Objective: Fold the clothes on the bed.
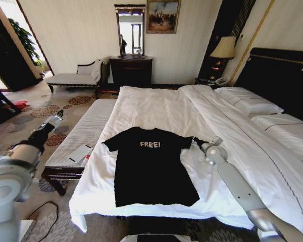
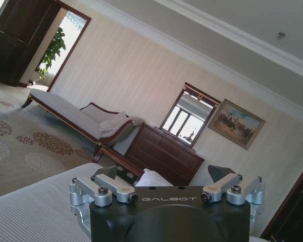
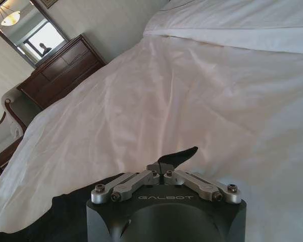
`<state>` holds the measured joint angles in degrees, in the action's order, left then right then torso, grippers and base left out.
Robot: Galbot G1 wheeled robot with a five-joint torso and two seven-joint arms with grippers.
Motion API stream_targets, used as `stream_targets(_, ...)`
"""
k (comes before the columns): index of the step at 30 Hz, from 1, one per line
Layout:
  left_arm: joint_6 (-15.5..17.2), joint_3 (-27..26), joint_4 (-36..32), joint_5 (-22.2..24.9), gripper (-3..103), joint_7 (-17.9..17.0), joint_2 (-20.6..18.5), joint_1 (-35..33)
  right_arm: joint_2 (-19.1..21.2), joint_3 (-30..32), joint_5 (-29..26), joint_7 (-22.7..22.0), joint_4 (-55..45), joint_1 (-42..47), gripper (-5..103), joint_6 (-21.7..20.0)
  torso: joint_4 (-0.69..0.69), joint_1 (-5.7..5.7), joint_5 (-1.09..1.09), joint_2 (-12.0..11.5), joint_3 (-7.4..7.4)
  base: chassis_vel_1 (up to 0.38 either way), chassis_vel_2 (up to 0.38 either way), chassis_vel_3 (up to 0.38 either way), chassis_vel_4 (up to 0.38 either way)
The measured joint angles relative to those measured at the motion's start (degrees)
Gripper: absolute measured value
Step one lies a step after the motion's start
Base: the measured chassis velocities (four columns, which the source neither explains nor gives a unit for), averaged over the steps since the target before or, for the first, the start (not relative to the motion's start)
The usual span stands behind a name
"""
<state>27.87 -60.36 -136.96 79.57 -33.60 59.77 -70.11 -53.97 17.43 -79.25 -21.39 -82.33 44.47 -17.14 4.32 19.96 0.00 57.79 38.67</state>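
The clothes, a black T-shirt (image 1: 151, 171) with white "FREE!" lettering, lie flat and face up on the bed (image 1: 156, 108) near its foot edge. My right gripper (image 1: 196, 140) is low at the shirt's right sleeve. In the right wrist view, the right gripper (image 3: 161, 169) is shut, with a tip of black sleeve fabric (image 3: 179, 155) sticking out between its fingers, and more of the shirt (image 3: 40, 222) lies below it. My left gripper (image 1: 58, 115) is raised over the bench, away from the shirt. The left gripper (image 2: 166, 176) is open with nothing in it.
A pale striped bench (image 1: 86, 131) runs along the bed's left side with a white notebook (image 1: 80, 153) on it. Pillows (image 1: 247, 103) and the dark headboard (image 1: 283, 75) are at the right. A dresser (image 1: 131, 70), chaise (image 1: 73, 78) and lamp (image 1: 223, 48) stand by the far wall.
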Motion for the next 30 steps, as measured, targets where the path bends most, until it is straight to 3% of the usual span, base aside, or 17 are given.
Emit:
stream_targets(13,0.0,-0.3,-0.1,-0.2,100,0.0,-0.1,-0.5,-2.3,-5.2,3.9,1.1,2.0,-3.5,0,1.3,-0.03,0.0,-0.01,0.0,0.0,0.0,0.0,0.0,0.0)
stream_targets(30,-0.1,-0.5,0.8,-0.2,100,0.1,-0.1,-0.5,-6.0,-18.0,9.6,8.0,0.4,-5.3,0,9.3,-0.02,0.0,-0.01,0.0,0.01,0.0,0.0,0.0,0.0)
